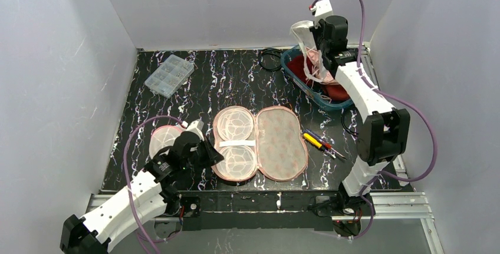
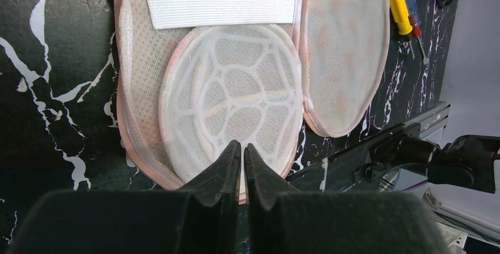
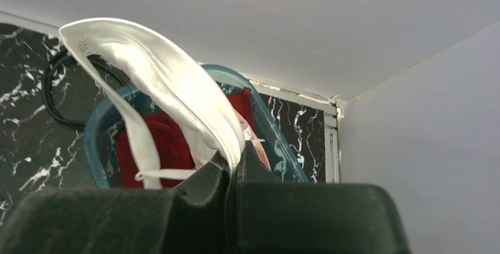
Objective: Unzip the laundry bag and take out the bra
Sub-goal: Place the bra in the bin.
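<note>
- As the pink mesh laundry bag [image 1: 283, 142] lies open, unzipping looks done.
- Right gripper [image 3: 233, 161] pinches white satin bra [image 3: 153, 77] over blue tub [image 1: 288, 66]; bra out.
- Left gripper [image 2: 243, 151] jaws closed.

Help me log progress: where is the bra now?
Top view, far right: the bra hangs from the shut right gripper above the blue basket, away from the open bag.

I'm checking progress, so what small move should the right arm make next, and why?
Probably lower a little and open the right gripper: it holds the white bra above the blue basket of red clothes, and the laundry bag already lies unzipped.
</note>
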